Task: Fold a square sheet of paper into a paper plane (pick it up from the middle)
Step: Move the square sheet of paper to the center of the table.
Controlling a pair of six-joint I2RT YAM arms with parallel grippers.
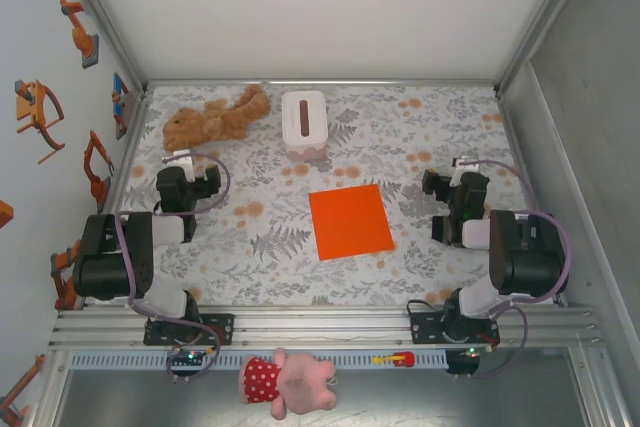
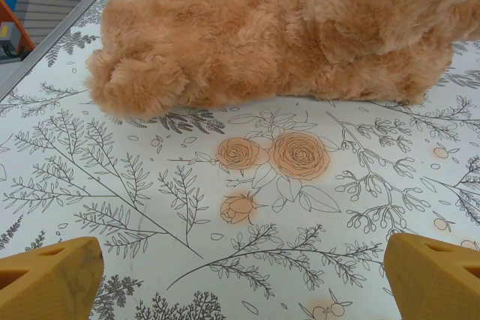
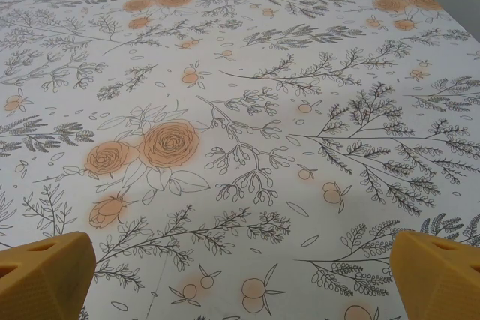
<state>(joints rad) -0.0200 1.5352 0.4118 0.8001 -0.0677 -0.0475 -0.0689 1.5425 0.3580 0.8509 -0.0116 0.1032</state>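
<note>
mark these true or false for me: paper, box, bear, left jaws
1. The paper lies flat and unfolded. True.
2. The bear lies left of the box. True.
3. The box stands on the paper. False: it stands apart from the paper, farther from the arms.
4. The left jaws are shut on the paper. False: they are open and empty, away from the paper.

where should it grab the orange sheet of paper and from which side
Its middle, from straight above. The square sheet of paper lies flat on the table, no edge or corner lifted, so pinching the centre into a ridge is probably surest.
</note>
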